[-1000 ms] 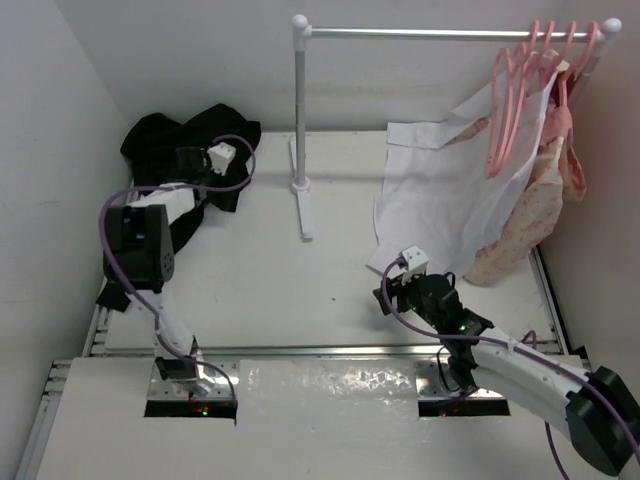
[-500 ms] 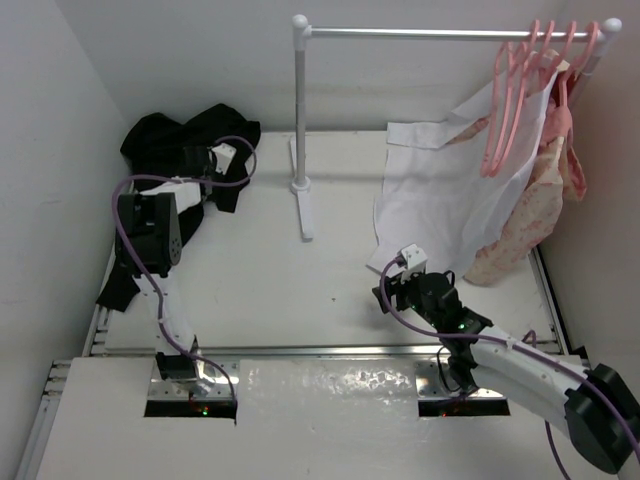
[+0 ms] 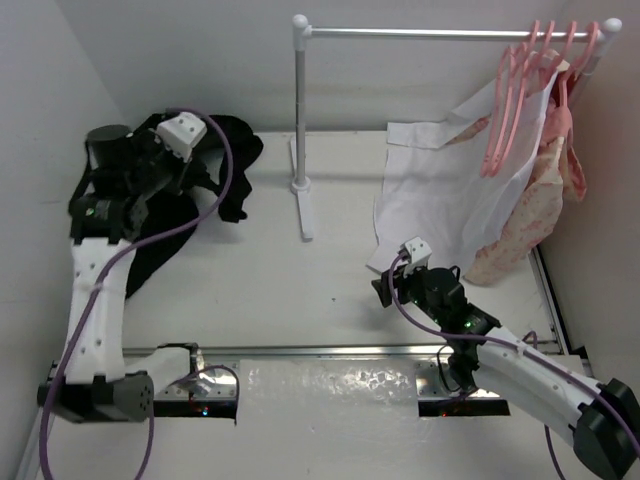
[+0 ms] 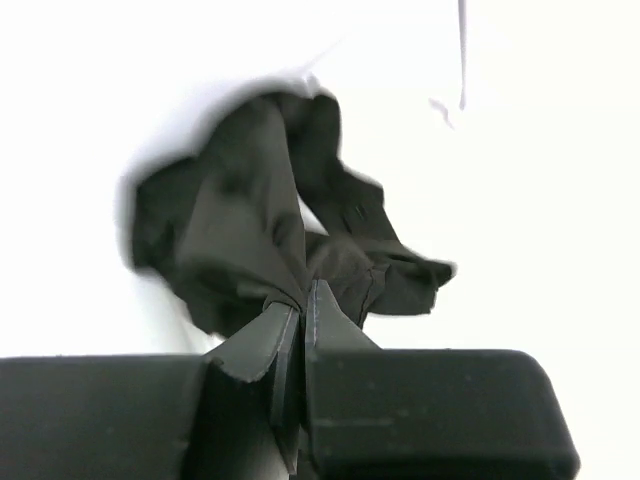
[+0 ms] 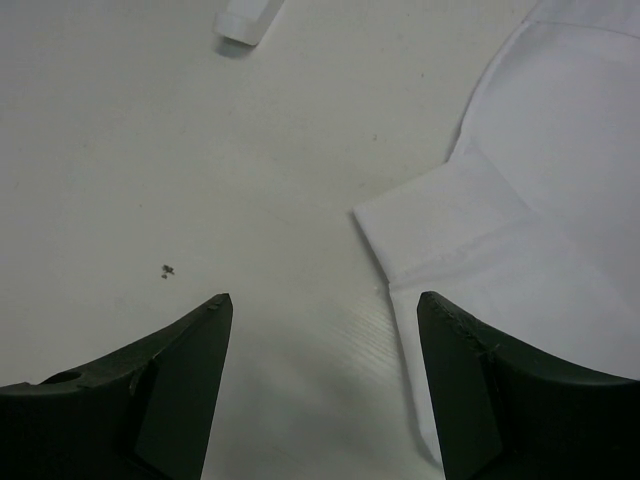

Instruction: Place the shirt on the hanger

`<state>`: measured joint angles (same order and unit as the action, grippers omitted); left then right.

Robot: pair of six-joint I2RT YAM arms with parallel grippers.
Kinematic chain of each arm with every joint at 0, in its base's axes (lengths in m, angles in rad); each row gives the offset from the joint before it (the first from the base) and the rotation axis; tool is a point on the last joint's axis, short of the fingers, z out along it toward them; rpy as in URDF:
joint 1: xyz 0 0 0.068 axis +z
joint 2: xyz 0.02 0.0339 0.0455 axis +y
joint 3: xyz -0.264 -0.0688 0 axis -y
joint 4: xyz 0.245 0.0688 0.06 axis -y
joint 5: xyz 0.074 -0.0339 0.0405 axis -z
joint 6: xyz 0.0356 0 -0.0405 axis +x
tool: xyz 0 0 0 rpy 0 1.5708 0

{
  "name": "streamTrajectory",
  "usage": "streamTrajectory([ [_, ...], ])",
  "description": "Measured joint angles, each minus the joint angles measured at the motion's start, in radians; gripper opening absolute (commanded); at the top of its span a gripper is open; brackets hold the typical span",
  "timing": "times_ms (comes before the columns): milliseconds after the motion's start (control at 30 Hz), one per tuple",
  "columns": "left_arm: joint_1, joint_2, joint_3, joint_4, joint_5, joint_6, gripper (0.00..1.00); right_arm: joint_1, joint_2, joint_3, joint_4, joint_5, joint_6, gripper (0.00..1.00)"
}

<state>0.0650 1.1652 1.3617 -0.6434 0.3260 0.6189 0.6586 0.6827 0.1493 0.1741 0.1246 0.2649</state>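
Note:
The black shirt (image 3: 232,150) hangs bunched from my left gripper (image 3: 172,182), which is raised above the table's far left corner. In the left wrist view the left gripper (image 4: 302,298) is shut on a pinched fold of the shirt (image 4: 240,230), and the rest dangles below. Several pink hangers (image 3: 508,100) hang on the rail at the far right; I cannot tell which one is the hanger. My right gripper (image 3: 385,290) is low over the table near the white shirt's sleeve, and in the right wrist view it (image 5: 322,302) is open with nothing between its fingers.
A white rack post (image 3: 300,110) stands mid-table on a long foot (image 3: 306,215), and its rail (image 3: 420,33) runs to the right. A white shirt (image 3: 440,200) lies beneath the hangers, its sleeve (image 5: 480,240) by my right fingers. A pink floral garment (image 3: 540,215) hangs at the right wall.
My left gripper has shut on the black shirt and lifted it off the table, and the left arm has swung up. The right arm has barely moved.

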Motion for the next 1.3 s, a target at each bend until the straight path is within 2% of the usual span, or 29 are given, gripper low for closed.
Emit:
streamTrajectory([
  [167, 0.000, -0.146, 0.227, -0.176, 0.064, 0.020, 0.00, 0.000, -0.008, 0.005, -0.004, -0.023, 0.000, 0.73],
  [267, 0.000, -0.190, 0.286, -0.217, 0.095, 0.024, 0.00, 0.000, 0.008, 0.010, -0.004, -0.041, 0.000, 0.73],
  [400, 0.000, -0.245, 0.237, -0.251, 0.124, 0.033, 0.00, 0.000, 0.049, 0.039, -0.010, -0.070, 0.000, 0.73],
  [633, 0.000, -0.208, 0.034, -0.342, 0.068, 0.095, 0.02, 0.000, 0.122, 0.089, 0.023, -0.117, 0.001, 0.73],
  [733, 0.000, -0.185, -0.042, -0.435, 0.087, 0.199, 0.24, 0.000, 0.187, 0.099, 0.054, -0.142, 0.005, 0.73],
  [767, 0.000, -0.187, -0.064, -0.478, 0.103, 0.239, 0.56, 0.000, 0.209, 0.104, 0.064, -0.150, 0.005, 0.73],
  [833, 0.000, -0.200, -0.101, -0.555, 0.156, 0.317, 0.86, 0.000, 0.263, 0.117, 0.089, -0.164, 0.009, 0.73],
  [967, 0.000, -0.229, -0.140, -0.615, 0.222, 0.378, 0.94, 0.008, 0.386, 0.176, 0.145, -0.193, 0.019, 0.73],
  [1033, 0.002, -0.237, -0.158, -0.561, 0.200, 0.318, 0.98, 0.024, 0.469, 0.247, 0.166, -0.204, 0.022, 0.73],
  [1100, 0.026, -0.228, -0.183, -0.438, 0.136, 0.219, 1.00, 0.050, 0.568, 0.339, 0.188, -0.217, 0.023, 0.73],
  [1200, 0.233, -0.143, -0.196, -0.267, 0.092, 0.088, 1.00, 0.088, 0.710, 0.489, 0.199, -0.249, 0.023, 0.73],
  [1300, 0.470, 0.084, -0.098, -0.168, 0.105, -0.007, 1.00, 0.107, 0.798, 0.571, 0.219, -0.280, 0.031, 0.73],
])
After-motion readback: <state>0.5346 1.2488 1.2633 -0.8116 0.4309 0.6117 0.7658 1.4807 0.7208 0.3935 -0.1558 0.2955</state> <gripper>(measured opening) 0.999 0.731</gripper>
